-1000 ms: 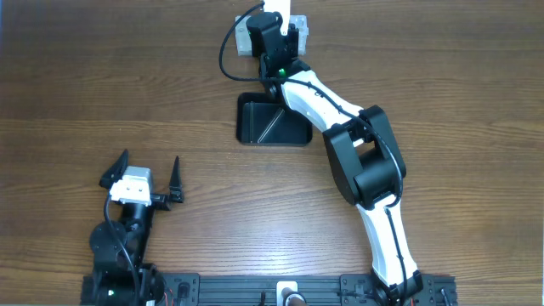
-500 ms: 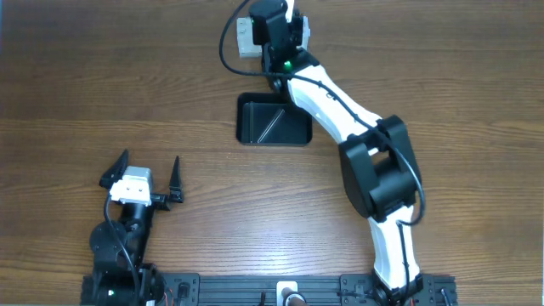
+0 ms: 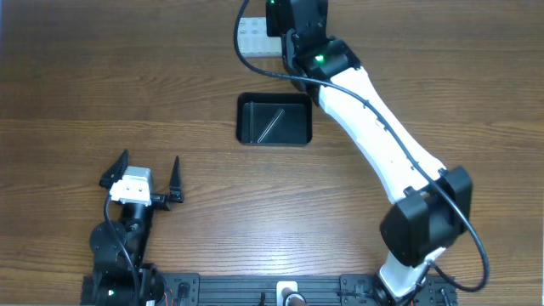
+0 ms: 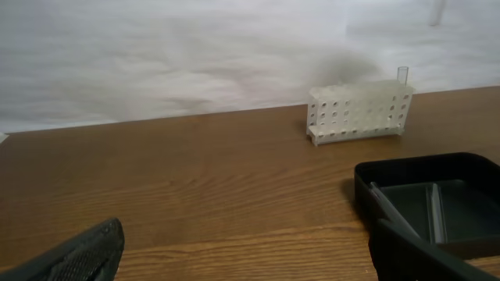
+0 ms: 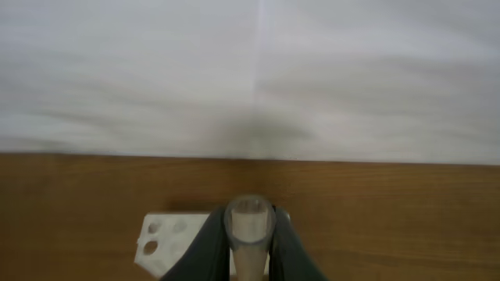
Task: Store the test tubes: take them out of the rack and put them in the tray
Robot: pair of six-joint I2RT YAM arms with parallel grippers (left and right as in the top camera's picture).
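Note:
The white test tube rack (image 3: 255, 38) stands at the far side of the table, and one clear tube (image 4: 403, 76) sticks up from its end. My right gripper (image 5: 248, 215) hangs above the rack (image 5: 160, 238), shut on an upright test tube (image 5: 248, 226). In the top view this gripper (image 3: 283, 13) sits at the upper edge. The black tray (image 3: 242, 119) lies nearer the arms than the rack, with a tube (image 3: 272, 125) lying slantwise inside. My left gripper (image 3: 150, 158) stands open and empty near its base, far from rack and tray.
The right arm's white links (image 3: 374, 127) stretch diagonally past the tray's right side. Bare wooden tabletop (image 3: 102, 76) spreads to the left of the tray and rack. A pale wall (image 4: 195, 55) rises behind the table's far edge.
My right gripper has risen from the rack with a test tube in it, and the arm has stretched out. The left arm has not moved.

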